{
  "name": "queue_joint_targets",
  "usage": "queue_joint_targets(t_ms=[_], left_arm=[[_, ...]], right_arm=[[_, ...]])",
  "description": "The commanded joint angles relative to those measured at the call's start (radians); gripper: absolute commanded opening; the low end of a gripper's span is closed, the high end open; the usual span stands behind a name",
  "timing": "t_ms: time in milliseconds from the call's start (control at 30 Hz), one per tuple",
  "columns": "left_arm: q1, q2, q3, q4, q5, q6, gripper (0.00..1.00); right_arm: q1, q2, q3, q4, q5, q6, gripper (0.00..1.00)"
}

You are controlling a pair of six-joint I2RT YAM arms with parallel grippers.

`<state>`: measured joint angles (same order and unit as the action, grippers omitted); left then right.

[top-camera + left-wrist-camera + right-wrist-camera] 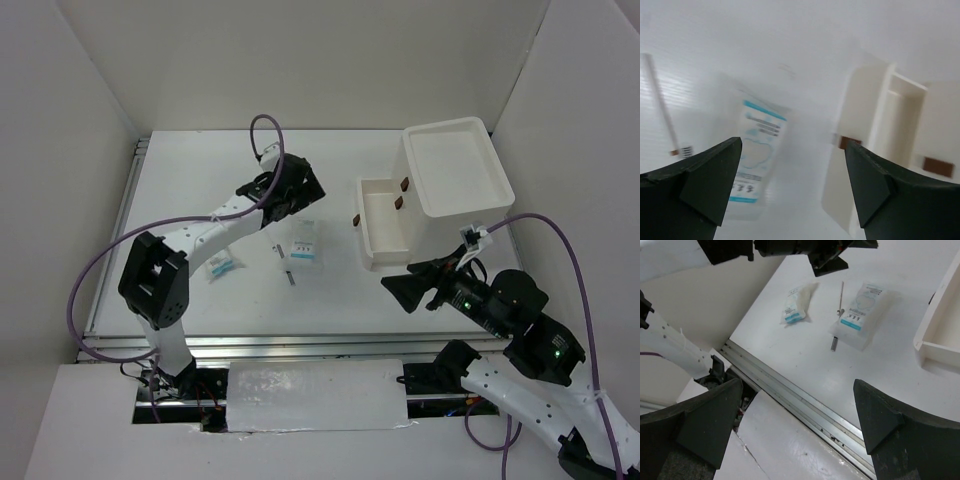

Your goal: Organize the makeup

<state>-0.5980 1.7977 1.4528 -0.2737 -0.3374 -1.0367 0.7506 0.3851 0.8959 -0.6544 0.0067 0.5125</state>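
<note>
The left fingers (290, 200) hung over the middle of the bench (180, 190), a little toward its far edge. They were spread wide, with nothing between them. The left wrist view showed both dark tips apart, and the bench with part of a packet beyond the gap.

A white-and-light-blue packet (305, 245) lay flat near the middle of the bench, on the near side of those fingers and not touching them. Just beside it, toward the left edge, lay a thin pale pencil (284, 262), roughly in line with the packet's long side. In the right wrist view a short dark piece (834, 343) lay past one end of the pencil; whether it was joined to the pencil could not be told. A smaller packet (222, 265) lay farther toward the left edge, apart from the pencil and close under the left arm's forearm in the top view.

The white drawer box (455, 175) stood toward the far right corner. Its drawer (385, 235) was pulled out toward the left edge. Small brown pieces (404, 185) showed at the drawer's rim, too small to tell what they were.

The right fingers (400, 292) hovered near the near edge, just on the near side of the open drawer. They were also spread wide and held nothing. They pointed toward the left edge, well apart from the packets.
</note>
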Motion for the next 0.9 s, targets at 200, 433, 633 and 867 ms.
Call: queue_joint_targets(t_ms=[200, 433, 633, 867], left_arm=[[0.099, 0.095, 0.075, -0.427, -0.285, -0.019, 0.94], [0.153, 0.207, 0.130, -0.432, -0.267, 0.017, 0.78], [0.159, 0.288, 0.153, -0.407, -0.218, 0.030, 0.70], [0.158, 0.321, 0.115, -0.377, -0.173, 0.026, 0.54]], right_arm=[[0.007, -0.006, -0.048, 0.065, -0.033, 0.026, 1.00], [0.007, -0.028, -0.057, 0.039, -0.008, 0.021, 1.00], [0.007, -0.025, -0.061, 0.039, -0.008, 0.018, 1.00], [0.006, -0.026, -0.072, 0.048, -0.008, 0.020, 1.00]])
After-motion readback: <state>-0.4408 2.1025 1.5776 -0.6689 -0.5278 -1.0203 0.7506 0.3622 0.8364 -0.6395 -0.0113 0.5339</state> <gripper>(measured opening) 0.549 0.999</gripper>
